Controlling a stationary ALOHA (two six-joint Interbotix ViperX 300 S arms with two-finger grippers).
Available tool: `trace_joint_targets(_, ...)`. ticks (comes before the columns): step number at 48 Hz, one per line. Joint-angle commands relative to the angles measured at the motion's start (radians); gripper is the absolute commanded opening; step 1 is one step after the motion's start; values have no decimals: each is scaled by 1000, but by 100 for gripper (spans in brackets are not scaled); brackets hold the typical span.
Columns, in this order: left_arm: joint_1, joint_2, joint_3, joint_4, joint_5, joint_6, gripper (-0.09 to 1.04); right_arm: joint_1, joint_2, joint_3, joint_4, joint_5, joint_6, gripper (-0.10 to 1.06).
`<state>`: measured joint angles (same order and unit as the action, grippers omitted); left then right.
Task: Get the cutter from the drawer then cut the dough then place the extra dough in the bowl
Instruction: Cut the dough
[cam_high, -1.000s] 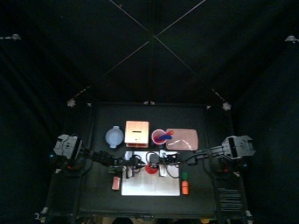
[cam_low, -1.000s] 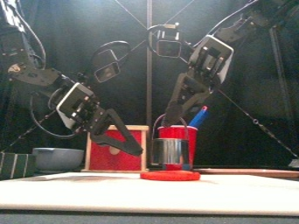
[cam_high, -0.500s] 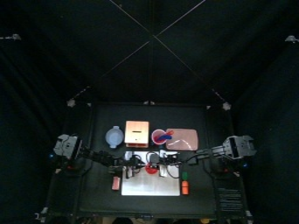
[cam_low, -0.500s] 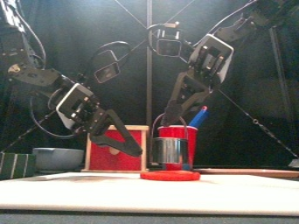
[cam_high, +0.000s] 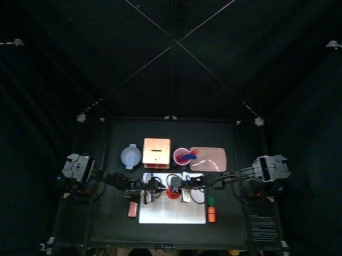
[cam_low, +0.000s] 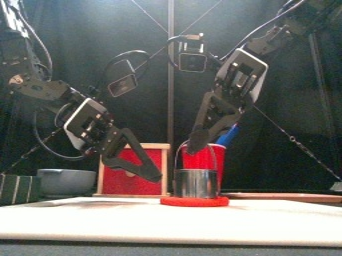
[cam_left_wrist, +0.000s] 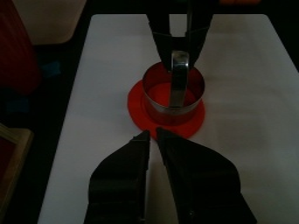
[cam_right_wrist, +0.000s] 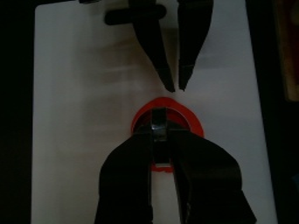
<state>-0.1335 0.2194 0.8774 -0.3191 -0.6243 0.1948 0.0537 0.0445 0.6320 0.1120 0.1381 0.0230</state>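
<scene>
A flat red dough disc (cam_low: 195, 201) lies on the white cutting board (cam_low: 80, 215). The round metal cutter (cam_low: 197, 184) stands upright on the dough (cam_left_wrist: 140, 109). My right gripper (cam_low: 199, 158) comes down from above and is shut on the wire handle of the cutter (cam_left_wrist: 176, 87). In the right wrist view its jaws hide most of the cutter, and the dough (cam_right_wrist: 190, 118) shows around them. My left gripper (cam_left_wrist: 152, 138) is shut and holds nothing. Its tips sit low at the dough's edge, facing the right gripper (cam_left_wrist: 179, 54).
Behind the board stand the wooden box with its red drawer front (cam_low: 123, 172), the blue-grey bowl (cam_low: 67, 181) to its left, and a red cup (cam_low: 209, 152) with a blue knife (cam_low: 227, 130). A pink tray (cam_high: 210, 157) lies at the back right.
The right gripper has pushed the cutter slightly lower onto the dough, and its arm has shifted a little. The left gripper has stayed in place.
</scene>
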Motion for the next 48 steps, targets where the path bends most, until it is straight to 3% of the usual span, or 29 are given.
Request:
trace_joint_targets(1, 3, -9, -9, -2, -5, -2, 60, -3, -6, 8, 0, 2, -2, 44)
trace_joint_targets(32, 3, -20, -11, -2, -5, 3, 60, 11, 9, -2, 17, -32, 0, 47)
trace_joint_targets(48, 3, -64, -9, 17, -20, 5, 60, 6, -83, 66, 25, -107, -2, 72)
